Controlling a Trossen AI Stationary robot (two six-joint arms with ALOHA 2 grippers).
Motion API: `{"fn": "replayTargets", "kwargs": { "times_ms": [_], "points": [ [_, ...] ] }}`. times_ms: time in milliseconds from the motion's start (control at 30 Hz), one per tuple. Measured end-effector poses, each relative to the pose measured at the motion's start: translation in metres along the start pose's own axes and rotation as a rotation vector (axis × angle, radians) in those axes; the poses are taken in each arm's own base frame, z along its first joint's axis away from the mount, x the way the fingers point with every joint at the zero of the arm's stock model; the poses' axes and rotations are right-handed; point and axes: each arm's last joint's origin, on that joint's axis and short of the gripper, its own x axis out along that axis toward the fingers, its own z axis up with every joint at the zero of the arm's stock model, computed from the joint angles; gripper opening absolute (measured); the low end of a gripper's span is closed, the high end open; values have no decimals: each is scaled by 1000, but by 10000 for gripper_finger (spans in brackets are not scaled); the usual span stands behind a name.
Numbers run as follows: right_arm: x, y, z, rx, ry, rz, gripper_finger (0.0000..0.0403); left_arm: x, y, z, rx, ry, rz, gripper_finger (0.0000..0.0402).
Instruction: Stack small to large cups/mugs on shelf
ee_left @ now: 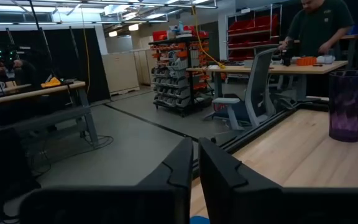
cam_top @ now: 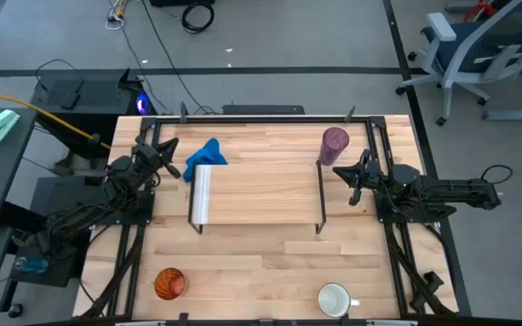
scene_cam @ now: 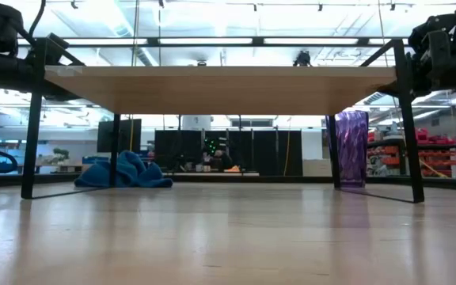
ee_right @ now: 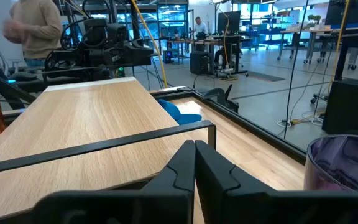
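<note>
Both your grippers, left [cam_top: 172,148] and right [cam_top: 341,172], sit closed and empty at the shelf's [cam_top: 261,195] ends; purple tumbler [cam_top: 334,143] stands just beside the right.

shelf [cam_top: 261,190] bare | purple tumbler [cam_top: 334,143] far-right | orange cup [cam_top: 169,283], white mug [cam_top: 333,299] near edge

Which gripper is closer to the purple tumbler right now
Right. The right gripper sits just beside the purple tumbler at the shelf's end; the left gripper is across the shelf, by the blue cloth.
</note>
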Motion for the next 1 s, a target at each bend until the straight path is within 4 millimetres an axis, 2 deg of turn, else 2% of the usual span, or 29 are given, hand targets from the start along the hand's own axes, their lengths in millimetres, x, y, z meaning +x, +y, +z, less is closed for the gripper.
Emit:
{"fn": "replayTargets", "kwargs": {
  "times_ms": [267, 600, 1000],
  "points": [
    [0, 0, 0, 0, 0, 0, 15, 0, 0, 0, 0, 0, 0, 25],
    [0, 0, 0, 0, 0, 1, 15, 0, 0, 0, 0, 0, 0, 36],
    [0, 0, 0, 0, 0, 0, 15, 0, 0, 0, 0, 0, 0, 23]
  ]
}}
